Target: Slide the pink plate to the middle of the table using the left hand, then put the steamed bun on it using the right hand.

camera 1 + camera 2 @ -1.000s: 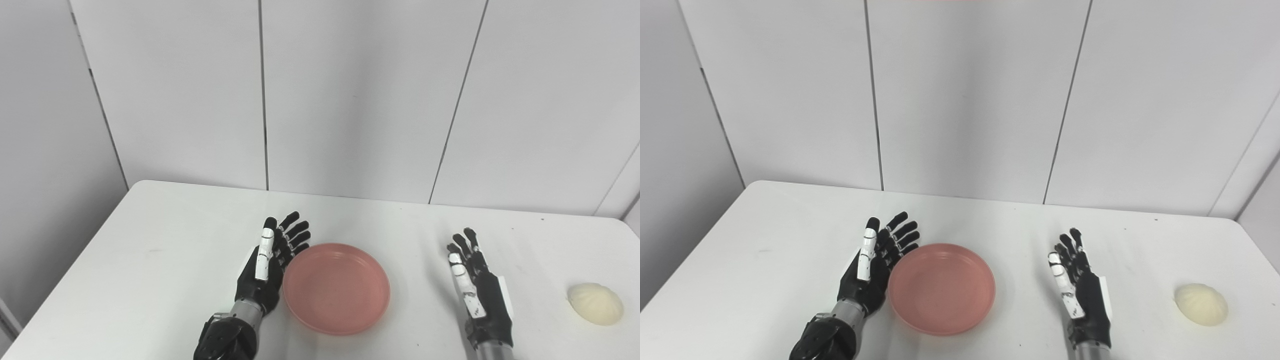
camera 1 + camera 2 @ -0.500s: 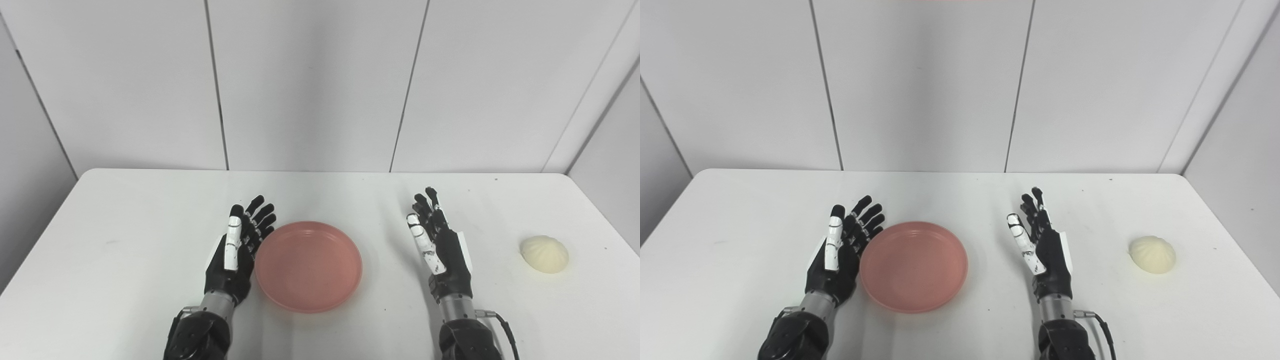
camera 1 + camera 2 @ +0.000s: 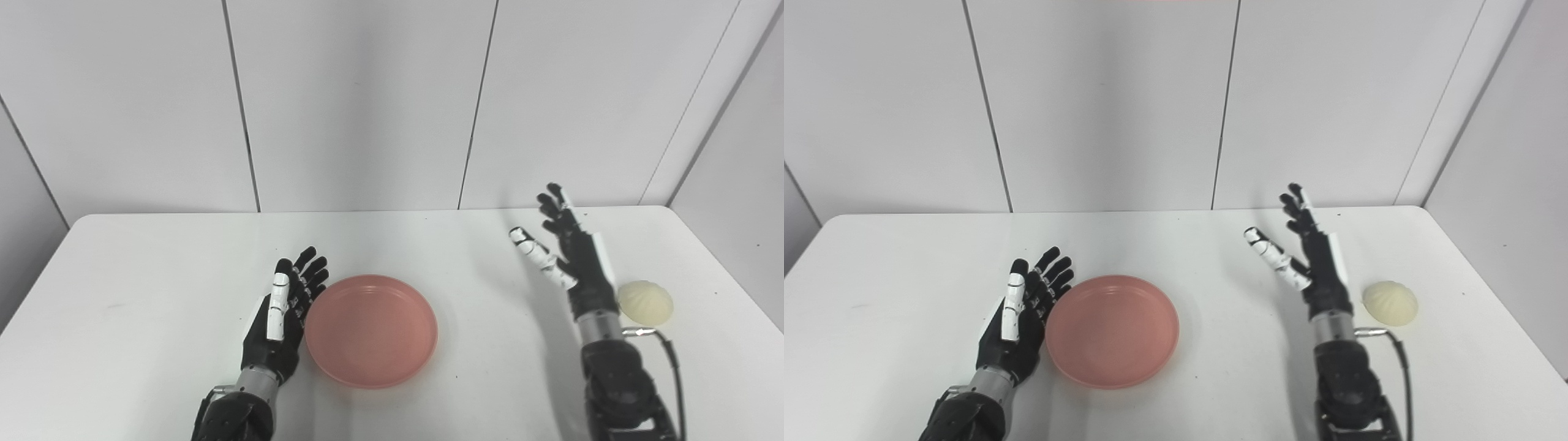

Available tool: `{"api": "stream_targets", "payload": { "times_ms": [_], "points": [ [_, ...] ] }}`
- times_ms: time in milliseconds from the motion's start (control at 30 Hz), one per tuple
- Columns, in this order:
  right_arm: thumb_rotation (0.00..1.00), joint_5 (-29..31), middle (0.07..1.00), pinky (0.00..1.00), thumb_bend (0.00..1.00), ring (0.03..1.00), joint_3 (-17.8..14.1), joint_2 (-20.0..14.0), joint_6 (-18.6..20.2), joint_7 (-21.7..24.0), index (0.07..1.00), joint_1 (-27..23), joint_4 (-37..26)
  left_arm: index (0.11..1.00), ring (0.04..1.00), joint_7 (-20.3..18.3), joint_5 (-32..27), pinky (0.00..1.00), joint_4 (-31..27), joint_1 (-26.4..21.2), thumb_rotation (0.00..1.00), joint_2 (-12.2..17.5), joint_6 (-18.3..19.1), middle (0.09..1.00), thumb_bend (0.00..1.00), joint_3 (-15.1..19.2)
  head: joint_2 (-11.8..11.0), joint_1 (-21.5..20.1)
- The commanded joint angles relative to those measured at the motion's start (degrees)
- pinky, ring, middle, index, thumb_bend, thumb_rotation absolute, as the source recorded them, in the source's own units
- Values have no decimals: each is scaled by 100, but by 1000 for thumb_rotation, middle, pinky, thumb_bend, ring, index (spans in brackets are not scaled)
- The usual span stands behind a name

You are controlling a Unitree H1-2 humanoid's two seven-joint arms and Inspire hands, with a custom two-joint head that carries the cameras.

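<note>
The pink plate lies empty near the middle of the white table. My left hand stands on edge against the plate's left rim, palm facing it, open with fingers spread. The pale steamed bun sits on the table at the right. My right hand is raised above the table just left of the bun, open, thumb stretched out to the left, holding nothing. In the right eye view the same bun shows a small gap from the right hand.
Grey wall panels close off the table's far edge. The table's right edge runs close beyond the bun. A cable hangs off my right forearm.
The camera has shifted. My right hand has lifted and moved right, toward the bun, with its thumb spreading out. The left hand stays against the plate's left rim.
</note>
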Motion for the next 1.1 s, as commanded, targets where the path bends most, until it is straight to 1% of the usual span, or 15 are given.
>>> {"api": "stream_targets", "payload": {
  "times_ms": [0, 100, 167, 200, 233, 300, 367, 400, 433, 500, 667, 800, 933, 967, 1067],
  "points": [
    [600, -316, 857, 842, 596, 887, -24, -371, 362, 51, 900, -250, -323, 901, 940, -51, 69, 958, -5, -2, 1000, 26, -50, 921, 618, -36, -47, -136],
    [572, -680, 847, 814, 645, 866, -2, -719, 830, 126, 882, -250, -398, 903, 947, -92, 42, 972, -64, 16, 1000, 78, -20, 927, 602, -34, -105, -324],
    [511, -795, 838, 774, 664, 841, -11, -858, 1044, 144, 891, -273, -402, 906, 948, -132, 21, 977, -55, 15, 1000, 107, -12, 927, 596, -17, -116, -409],
    [444, -855, 836, 750, 664, 827, -11, -916, 1131, 139, 903, -285, -395, 912, 953, -157, 14, 981, -37, 11, 1000, 122, -24, 932, 593, -12, -116, -409],
    [438, -1023, 836, 748, 664, 825, 8, -1014, 1323, 121, 905, -307, -380, 912, 953, -181, 5, 982, -23, 7, 1000, 139, -32, 933, 592, -7, -123, -470],
    [373, -1254, 846, 717, 691, 804, 32, -1164, 1573, 127, 920, -331, -349, 914, 955, -215, -15, 982, -14, 4, 1000, 167, -30, 938, 596, 1, -132, -546],
    [362, -1472, 859, 705, 698, 809, 85, -1321, 1809, 189, 927, -336, -329, 914, 956, -229, -31, 984, -50, 8, 1000, 181, 0, 939, 597, 12, -132, -622],
    [385, -1582, 874, 704, 714, 823, 117, -1387, 1928, 226, 927, -337, -327, 908, 952, -229, -34, 980, -78, 12, 1000, 182, 19, 937, 596, 19, -132, -622],
    [401, -1858, 888, 707, 724, 836, 70, -1424, 2015, 385, 926, -343, -333, 905, 951, -218, -25, 978, -97, 14, 1000, 191, 44, 936, 596, 24, -131, -690],
    [419, -2331, 933, 746, 739, 892, -78, -1460, 2069, 712, 920, -351, -349, 900, 948, -216, -54, 976, -110, 10, 1000, 206, 82, 932, 596, 43, -128, -749],
    [451, -3484, 943, 797, 772, 916, -514, -1444, 2073, 1708, 916, -364, -370, 901, 948, -255, -73, 974, -133, -1, 1000, 257, 107, 932, 601, 52, -130, -924],
    [374, -4172, 937, 831, 829, 928, -893, -1396, 2073, 2528, 907, -384, -387, 899, 944, -273, -122, 968, -113, -13, 1000, 273, 112, 927, 594, 90, -133, -964],
    [345, -4445, 941, 809, 864, 927, -1114, -1370, 2073, 2824, 888, -353, -384, 904, 949, -277, -114, 970, -173, -10, 1000, 282, 190, 929, 599, 88, -136, -987],
    [339, -4488, 947, 800, 876, 929, -1147, -1360, 2072, 2860, 883, -352, -384, 904, 948, -280, -114, 969, -176, -9, 1000, 283, 189, 929, 597, 89, -136, -987],
    [344, -4890, 947, 783, 907, 924, -1175, -1387, 2073, 3058, 882, -354, -293, 897, 942, -313, -131, 959, -132, -18, 1000, 298, 137, 926, 596, 101, -140, -996]
  ]
}}
